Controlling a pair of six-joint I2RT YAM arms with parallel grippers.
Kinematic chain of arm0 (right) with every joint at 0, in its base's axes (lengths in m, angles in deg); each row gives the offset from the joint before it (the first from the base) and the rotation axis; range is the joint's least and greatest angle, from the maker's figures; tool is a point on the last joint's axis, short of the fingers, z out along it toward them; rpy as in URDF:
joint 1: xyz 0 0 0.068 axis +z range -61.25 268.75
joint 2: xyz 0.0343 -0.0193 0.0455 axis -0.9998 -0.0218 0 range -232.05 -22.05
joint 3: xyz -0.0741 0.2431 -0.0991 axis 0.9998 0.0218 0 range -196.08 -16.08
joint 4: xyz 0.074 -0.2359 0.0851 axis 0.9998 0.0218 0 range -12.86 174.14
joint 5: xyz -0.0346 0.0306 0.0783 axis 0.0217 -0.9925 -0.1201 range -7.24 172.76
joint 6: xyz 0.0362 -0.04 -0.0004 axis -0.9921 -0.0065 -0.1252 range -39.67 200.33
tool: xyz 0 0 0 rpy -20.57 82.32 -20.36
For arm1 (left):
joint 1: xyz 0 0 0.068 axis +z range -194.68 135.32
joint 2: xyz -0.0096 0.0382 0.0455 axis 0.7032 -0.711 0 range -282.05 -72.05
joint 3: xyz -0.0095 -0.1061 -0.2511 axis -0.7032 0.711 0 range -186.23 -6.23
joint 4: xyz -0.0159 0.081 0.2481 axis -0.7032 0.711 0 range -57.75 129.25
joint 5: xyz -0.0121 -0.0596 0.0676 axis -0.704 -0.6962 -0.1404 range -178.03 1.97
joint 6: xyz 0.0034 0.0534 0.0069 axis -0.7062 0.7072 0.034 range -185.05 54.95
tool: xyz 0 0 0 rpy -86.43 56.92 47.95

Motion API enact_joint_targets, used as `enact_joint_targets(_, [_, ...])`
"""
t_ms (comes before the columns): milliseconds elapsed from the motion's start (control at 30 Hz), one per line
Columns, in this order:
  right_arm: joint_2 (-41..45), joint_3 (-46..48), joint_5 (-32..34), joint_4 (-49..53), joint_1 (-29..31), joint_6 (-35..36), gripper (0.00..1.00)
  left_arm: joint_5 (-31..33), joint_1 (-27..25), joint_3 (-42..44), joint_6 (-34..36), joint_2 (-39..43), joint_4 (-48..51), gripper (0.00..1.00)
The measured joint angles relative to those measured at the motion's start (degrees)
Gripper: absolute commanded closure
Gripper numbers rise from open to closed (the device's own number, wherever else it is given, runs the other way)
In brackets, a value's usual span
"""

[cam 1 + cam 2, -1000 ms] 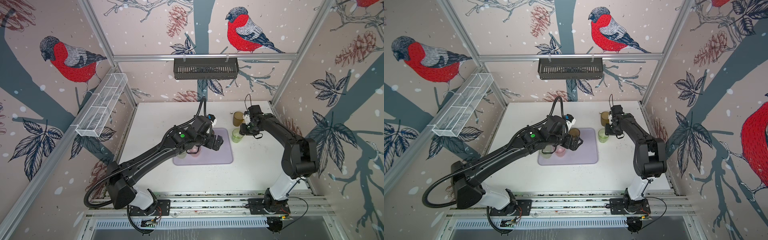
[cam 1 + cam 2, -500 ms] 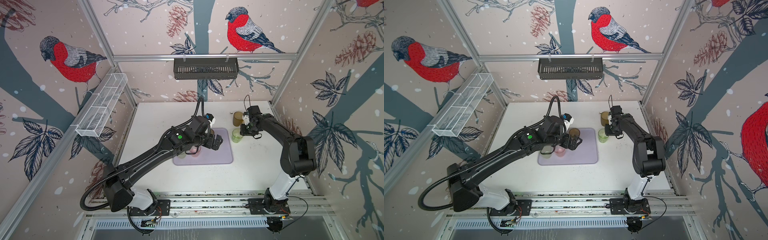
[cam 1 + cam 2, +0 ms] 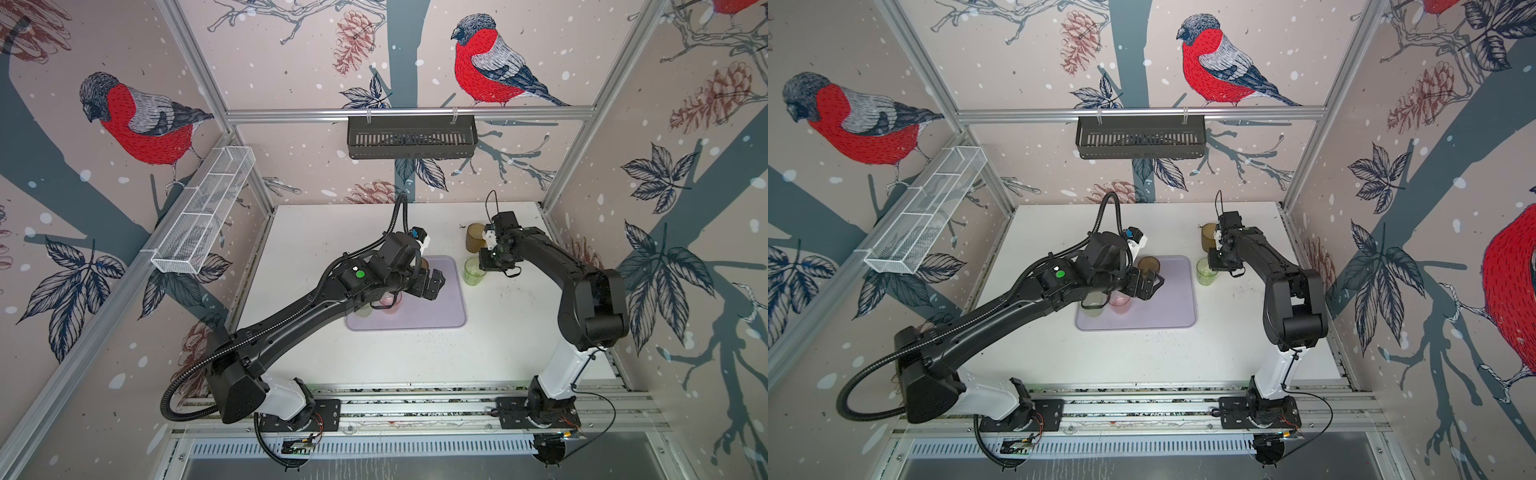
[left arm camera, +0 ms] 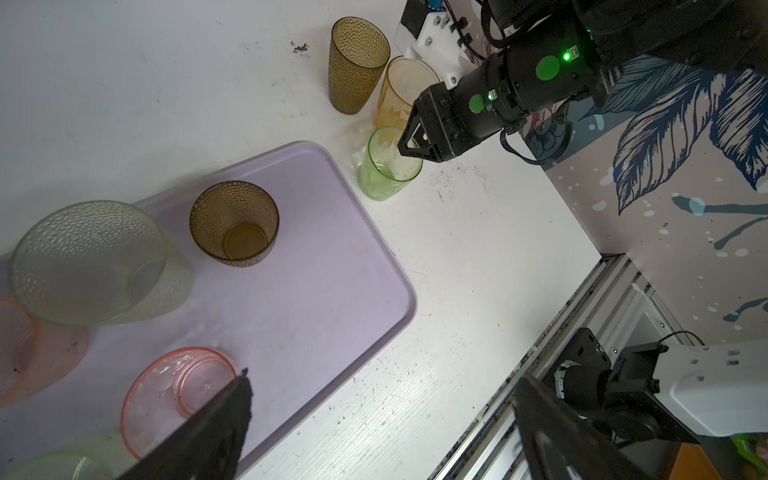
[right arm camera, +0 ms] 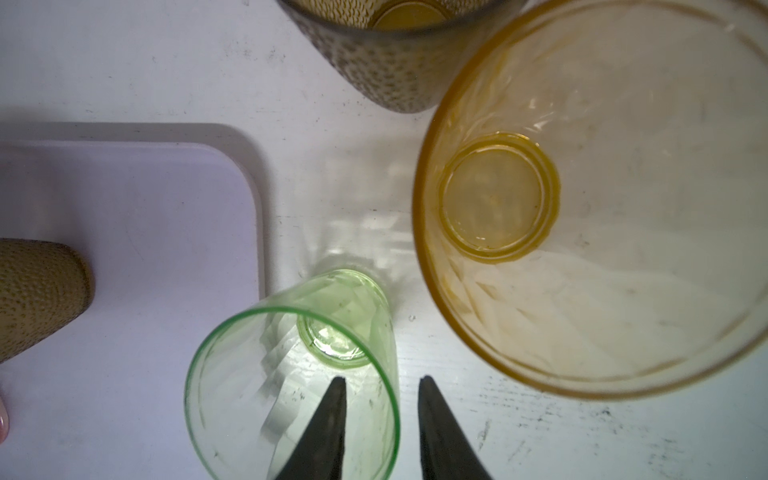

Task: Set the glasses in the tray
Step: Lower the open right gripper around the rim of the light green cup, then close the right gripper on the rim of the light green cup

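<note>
1. Tray (image 4: 340,299): flat lavender plastic with rounded corners and a low rim, on the scuffed white tabletop (image 4: 478,291).
2. On the tray, upright: dimpled olive glass (image 4: 235,224), dimpled frosted glass (image 4: 87,262), smooth pink glass (image 4: 178,395), and a second pink glass (image 4: 29,353) at the frame edge.
3. Off the tray, on the tabletop: the clear, faceted green glass (image 5: 249,395) stands just beside the tray corner. The amber glass (image 5: 602,270) and the tall, dimpled brown glass (image 5: 395,75) are near it.
4. Right claw (image 5: 380,380): narrow gap. One finger is inside the green glass and one outside, with the wall between them. Daylight shows on both sides, so no pinch.
5. Left claw (image 3: 1152,284): spread wide and empty, over the tray.
</note>
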Motion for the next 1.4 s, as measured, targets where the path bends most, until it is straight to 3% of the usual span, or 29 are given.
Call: enact_joint_targets(1400, [-2.03,-0.92,0.02,-0.02,0.00,0.04,0.85,0.17,0.00,-0.98,0.52,-1.40,-0.68,0.02])
